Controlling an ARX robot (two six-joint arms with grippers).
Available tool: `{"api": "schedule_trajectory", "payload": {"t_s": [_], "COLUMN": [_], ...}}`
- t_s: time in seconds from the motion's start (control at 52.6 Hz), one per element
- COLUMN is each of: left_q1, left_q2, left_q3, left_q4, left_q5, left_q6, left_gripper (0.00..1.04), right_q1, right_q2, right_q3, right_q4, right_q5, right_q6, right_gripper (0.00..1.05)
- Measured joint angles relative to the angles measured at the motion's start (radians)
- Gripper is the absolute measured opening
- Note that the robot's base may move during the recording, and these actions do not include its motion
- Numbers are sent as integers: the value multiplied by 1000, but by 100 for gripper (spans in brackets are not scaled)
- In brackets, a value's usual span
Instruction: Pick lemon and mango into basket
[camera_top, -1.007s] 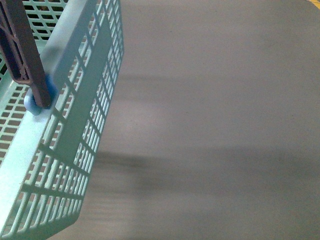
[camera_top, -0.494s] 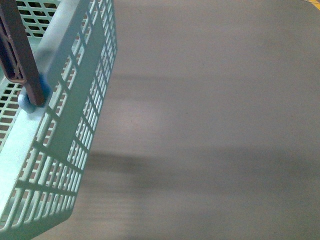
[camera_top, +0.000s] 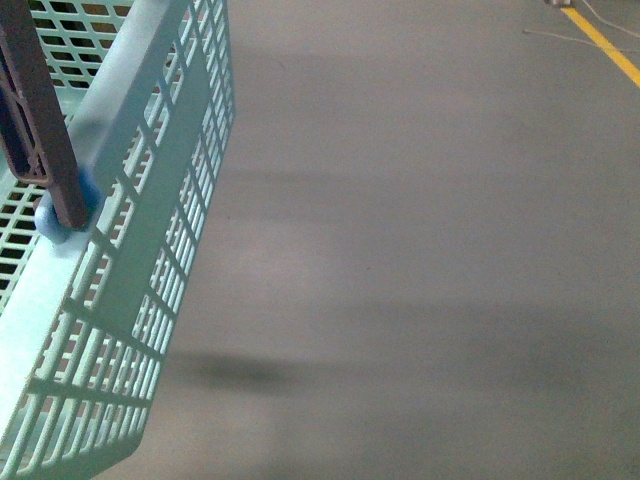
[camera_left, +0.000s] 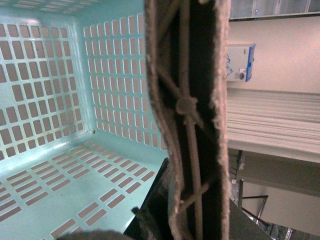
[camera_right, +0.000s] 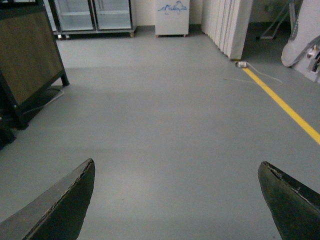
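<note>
Front view: basket tilted above bare floor, neither fruit in sight.
Grey floor (camera_top: 430, 250) fills the frame; the teal basket (camera_top: 150, 250) sits at far left under its brown handle (camera_top: 40, 130), its visible inside empty; the right gripper (camera_right: 175, 200) holds its 2 jaws wide apart on nothing; the left gripper's jaws cannot be told; lemon and mango are out of view, so picking looks unstarted; next comes finding 1 fruit.
</note>
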Motion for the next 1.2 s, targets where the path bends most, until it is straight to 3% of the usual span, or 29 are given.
{"api": "schedule_trajectory", "payload": {"t_s": [1.197], "left_q1": [0], "left_q2": [0], "left_q3": [0], "left_q4": [0], "left_q5": [0], "left_q6": [0], "left_gripper": [6], "right_q1": [0], "right_q2": [0], "right_q3": [0], "right_q4": [0], "right_q5": [-1], "right_q6": [0], "right_gripper": [96]}}
